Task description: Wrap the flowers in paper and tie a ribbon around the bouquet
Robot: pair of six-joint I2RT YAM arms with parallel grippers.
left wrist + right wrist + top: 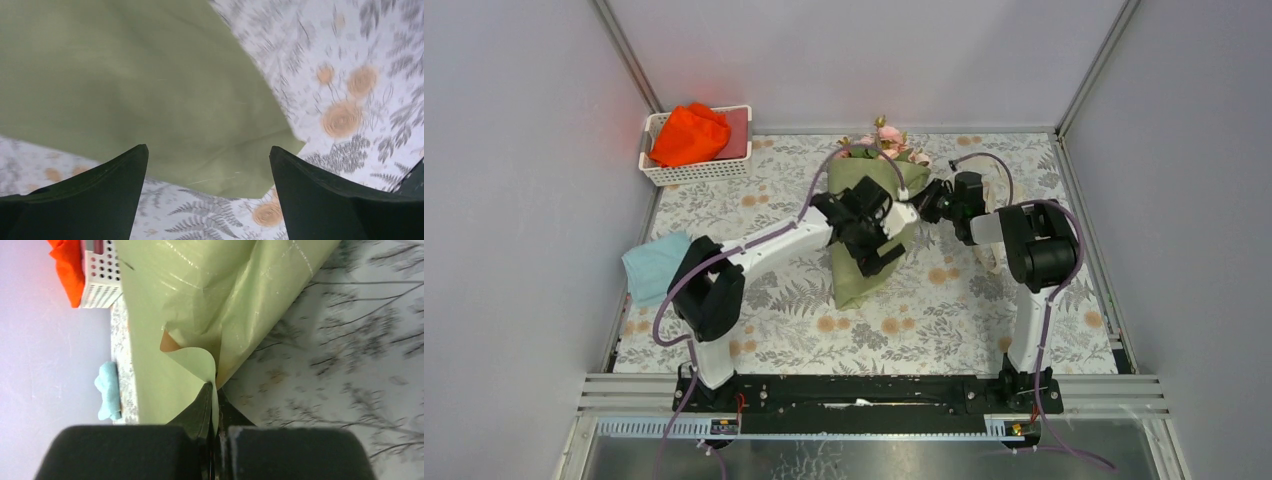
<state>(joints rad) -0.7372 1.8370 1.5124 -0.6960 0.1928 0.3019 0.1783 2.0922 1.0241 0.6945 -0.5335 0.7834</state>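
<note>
- Paper lies rolled as a cone on the tablecloth. Its long axis runs from the narrow tip near the arms to the wide far end, where the flowers show.
- Right gripper sits at the cone's right flank, jaws closed on a curled flap of the sheet's edge — the nearer arm to that loose edge.
- Left gripper hovers over the cone's middle, fingers spread wide, holding nothing.
- Right wrist view alone shows the pinch and the peach underside; only the top view shows the flowers — and the ribbon, on the cloth by the right arm.
</note>
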